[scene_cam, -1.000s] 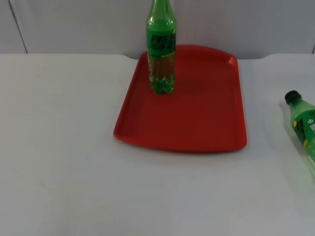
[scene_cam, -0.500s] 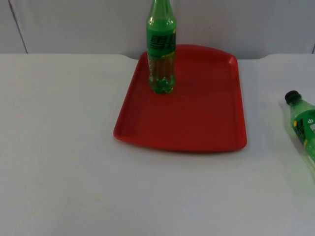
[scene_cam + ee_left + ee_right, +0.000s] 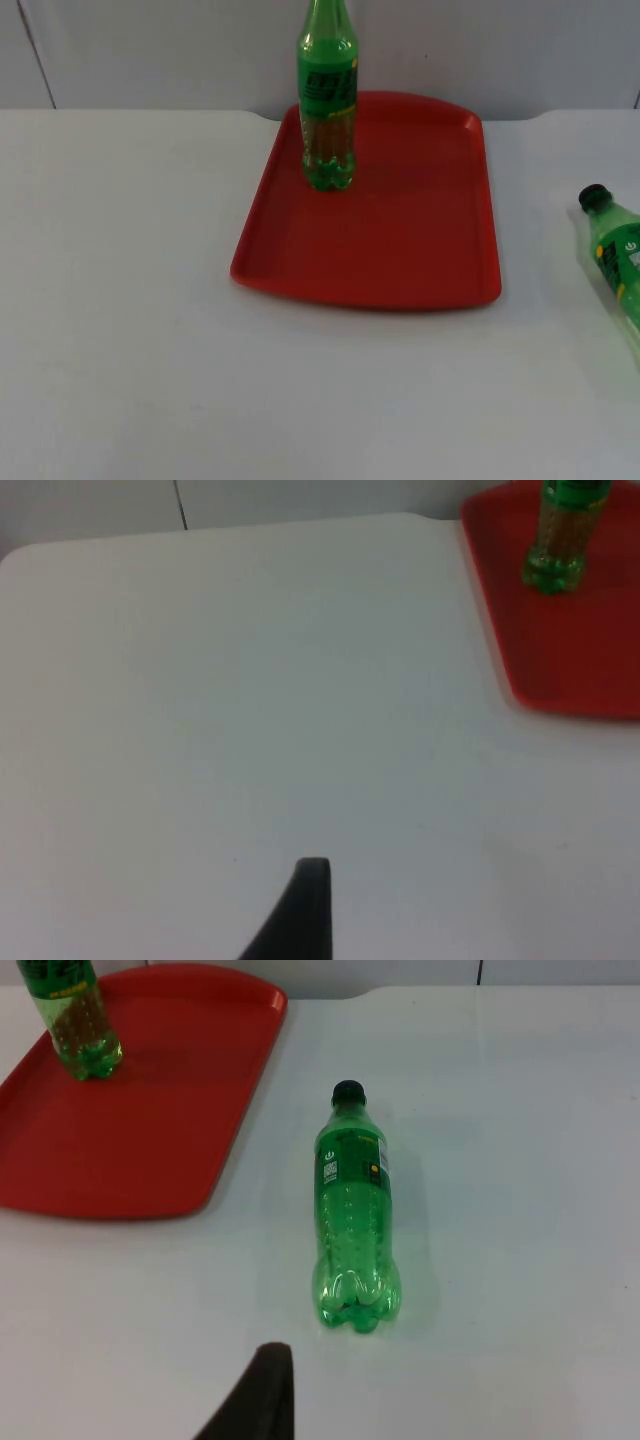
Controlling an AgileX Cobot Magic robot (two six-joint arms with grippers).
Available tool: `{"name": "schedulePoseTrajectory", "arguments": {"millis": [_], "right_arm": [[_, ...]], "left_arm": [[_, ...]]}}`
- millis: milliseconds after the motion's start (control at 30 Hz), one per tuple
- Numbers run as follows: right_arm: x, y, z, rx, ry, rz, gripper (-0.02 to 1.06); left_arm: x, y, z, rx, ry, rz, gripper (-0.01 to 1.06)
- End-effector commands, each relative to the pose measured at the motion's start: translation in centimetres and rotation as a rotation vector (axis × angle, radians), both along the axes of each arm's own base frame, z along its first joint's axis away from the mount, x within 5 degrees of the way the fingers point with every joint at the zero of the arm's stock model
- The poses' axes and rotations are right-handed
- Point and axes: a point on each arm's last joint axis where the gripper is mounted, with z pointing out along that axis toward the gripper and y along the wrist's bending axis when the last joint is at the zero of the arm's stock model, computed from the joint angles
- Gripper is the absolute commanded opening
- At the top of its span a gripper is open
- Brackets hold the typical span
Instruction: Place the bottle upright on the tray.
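One green soda bottle (image 3: 355, 1222) lies ahead of the right gripper (image 3: 262, 1380), awaiting pickup; another bottle (image 3: 327, 100) stands on the red tray (image 3: 400, 250). Neither gripper's opening can be told.

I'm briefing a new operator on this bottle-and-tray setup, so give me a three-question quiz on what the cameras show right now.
1. True or false: the standing bottle is upright on the red tray.
2. Where is the lying bottle?
A. On the tray
B. On its side on the white table, apart from the tray
C. Held in a gripper
3. Fill in: the lying bottle's cap is ____ in colour.

Key
1. True; it stands near the tray's far left corner.
2. B; it lies on the table to the tray's right, cap toward the partition wall, touching neither the tray nor a fingertip.
3. Black.
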Motion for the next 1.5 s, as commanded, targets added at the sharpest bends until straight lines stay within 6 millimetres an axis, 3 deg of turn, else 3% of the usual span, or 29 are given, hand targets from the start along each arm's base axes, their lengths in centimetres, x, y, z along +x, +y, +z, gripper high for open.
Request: {"name": "schedulePoseTrajectory", "arguments": {"millis": [0,267,400,600,1033,1100,1133,1267,1300,1467], "right_arm": [[0.0,0.0,0.1,-0.001,-0.013,-0.004,1.02],[0.3,0.0,1.2,0.003,-0.059,-0.005,1.02],[2.3,0.2,3.3,0.002,-0.042,-0.007,1.02],[5.2,0.3,4.8,0.0,0.013,-0.008,1.02],[15.9,1.0,7.5,-0.015,0.266,-0.005,1.02],[18.2,1.2,7.4,-0.022,0.316,-0.003,1.02],[18.2,1.2,7.4,-0.022,0.316,-0.003,1.02],[22.9,1.5,6.9,-0.056,0.4,0.02,1.02],[22.9,1.5,6.9,-0.056,0.4,0.02,1.02],[28.6,2.0,5.9,-0.074,0.477,0.036,1.02]], "left_arm": [[0.0,-0.1,-0.1,-0.008,0.0,-0.014,0.9],[0.0,-0.1,-0.1,-0.007,-0.001,-0.012,0.9],[0.0,-0.1,-0.1,-0.007,-0.001,-0.012,0.9],[0.0,-0.1,-0.2,-0.006,0.005,-0.012,0.9],[0.1,-0.1,-0.3,-0.005,0.013,-0.012,0.9],[0.1,-0.1,-0.4,-0.004,0.016,-0.012,0.9],[0.1,-0.1,-0.4,-0.004,0.016,-0.012,0.9],[0.1,-0.1,-0.4,-0.004,0.016,-0.012,0.9],[0.1,-0.1,-0.4,-0.004,0.016,-0.012,0.9],[0.1,-0.1,-0.4,-0.004,0.017,-0.012,1.05]]}}
